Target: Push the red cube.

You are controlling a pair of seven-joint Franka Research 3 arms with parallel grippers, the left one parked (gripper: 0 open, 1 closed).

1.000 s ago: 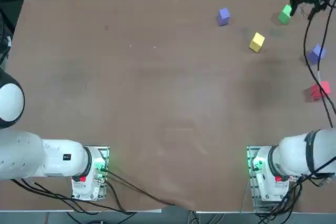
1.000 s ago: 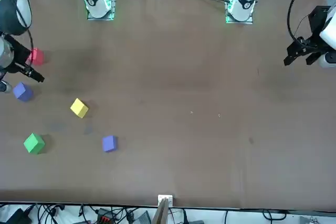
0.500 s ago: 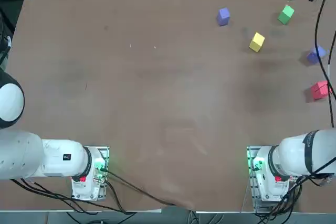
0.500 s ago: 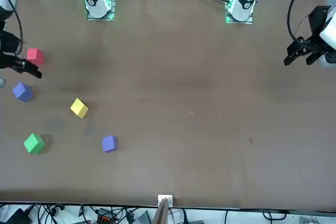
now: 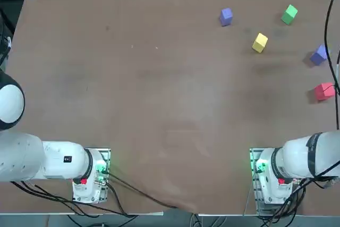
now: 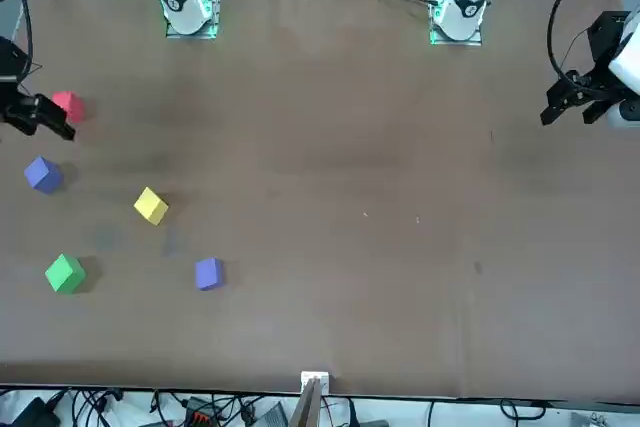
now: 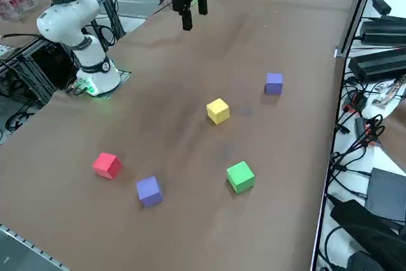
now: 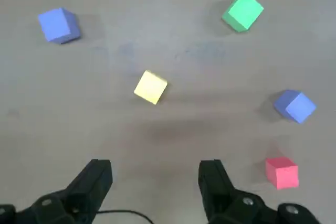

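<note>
The brown tabletop (image 5: 159, 94) is seen spread beneath and around the yellow cube (image 5: 260, 42), which is taken here as the landmark. The white right arm (image 5: 303, 158) is mounted nearer the robot's edge than the yellow cube and to the right of it. The black right gripper (image 8: 155, 163) is held in the air, above the level of the yellow cube and apart from it; its two fingers are spread wide, the pincer is released, and nothing is gripped between them. The red cube (image 7: 107, 165) is placed on the tabletop to the right of the yellow cube and closer to the arm's base. It is coloured a pinkish red, with plain matte faces and straight, clean edges; its upper face is lit more brightly than the side that is turned into shade. It is rested flat on one face, turned at an angle to the table's edges, and a soft shadow is thrown beside it. In the top view its right-hand edge is crossed by a thin black cable (image 5: 326, 35). The near purple cube (image 7: 150, 191) is set to the right of the yellow cube, the green cube (image 7: 241, 177) farther from the bases and to the right, and the far purple cube (image 7: 274, 84) farther out and to the left.
</note>
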